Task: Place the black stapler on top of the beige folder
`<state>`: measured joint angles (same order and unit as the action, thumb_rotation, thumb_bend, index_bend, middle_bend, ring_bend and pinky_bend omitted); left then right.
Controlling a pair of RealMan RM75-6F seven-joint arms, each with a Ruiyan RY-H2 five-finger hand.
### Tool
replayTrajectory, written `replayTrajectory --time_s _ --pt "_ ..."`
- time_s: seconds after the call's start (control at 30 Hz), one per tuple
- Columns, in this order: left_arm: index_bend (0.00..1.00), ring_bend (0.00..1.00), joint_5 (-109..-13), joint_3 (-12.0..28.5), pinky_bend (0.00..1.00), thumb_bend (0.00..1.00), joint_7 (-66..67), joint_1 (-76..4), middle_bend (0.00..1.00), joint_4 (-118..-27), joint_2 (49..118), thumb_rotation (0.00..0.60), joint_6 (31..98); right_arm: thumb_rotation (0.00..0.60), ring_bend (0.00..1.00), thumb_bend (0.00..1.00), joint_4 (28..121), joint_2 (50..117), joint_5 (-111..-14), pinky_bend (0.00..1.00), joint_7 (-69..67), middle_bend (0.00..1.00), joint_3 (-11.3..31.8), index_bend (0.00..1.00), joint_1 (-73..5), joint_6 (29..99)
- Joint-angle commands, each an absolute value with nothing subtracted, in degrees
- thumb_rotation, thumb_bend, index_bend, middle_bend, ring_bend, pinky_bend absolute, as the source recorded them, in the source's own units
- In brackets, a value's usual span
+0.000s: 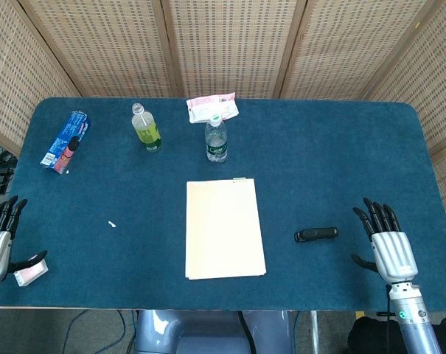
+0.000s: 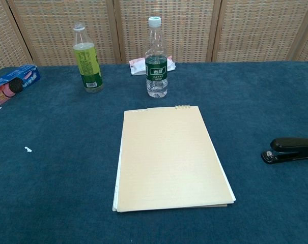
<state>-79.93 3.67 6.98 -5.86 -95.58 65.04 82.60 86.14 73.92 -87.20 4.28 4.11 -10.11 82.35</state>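
Note:
The black stapler point(image 1: 316, 234) lies on the blue tabletop to the right of the beige folder point(image 1: 224, 228); the chest view shows the stapler point(image 2: 289, 150) at its right edge and the folder point(image 2: 170, 158) flat in the middle. My right hand point(image 1: 385, 243) is held open above the table's right front, fingers spread, a short way right of the stapler and not touching it. My left hand point(image 1: 0, 240) is open at the far left front edge, far from both objects. Neither hand appears in the chest view.
A yellow-green drink bottle point(image 1: 146, 129) and a clear water bottle point(image 1: 217, 139) stand behind the folder. A white-pink packet point(image 1: 211, 108) lies at the back, a blue cookie pack point(image 1: 64, 139) at the back left. A small scrap point(image 1: 112, 223) lies left of the folder.

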Motion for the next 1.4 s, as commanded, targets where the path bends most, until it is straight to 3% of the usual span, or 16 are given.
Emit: replayTrajectory --time_s 0.03,0.17,1.07,1.4 --pt "0.00 0.00 -80.0 3.6 0.00 0.12 6.9 -5.8 0.00 -95.6 65.0 0.600 82.7 0.600 0.00 0.17 86.1 73.9 -87.3 0.02 4.3 0.00 4.0 0.16 -10.1 82.4" --pt "0.00 0.00 -80.0 3.6 0.00 0.01 7.0 -5.7 0.00 -95.7 65.0 0.600 82.8 0.600 0.00 0.16 86.3 73.8 -87.5 0.02 4.4 0.00 4.0 0.16 -10.0 82.5" --pt "0.00 0.00 -80.0 3.8 0.00 0.01 8.0 -5.9 0.00 -96.2 65.0 0.600 83.0 0.600 0.00 0.17 87.9 73.2 -88.4 0.02 3.8 0.00 2.9 0.16 -10.1 81.6" --pt "0.00 0.00 -79.4 3.8 0.00 0.01 8.3 -6.3 0.00 -95.9 65.1 0.600 82.1 0.600 0.00 0.17 89.9 74.4 -87.1 0.09 5.4 0.00 3.3 0.17 -11.8 78.3"
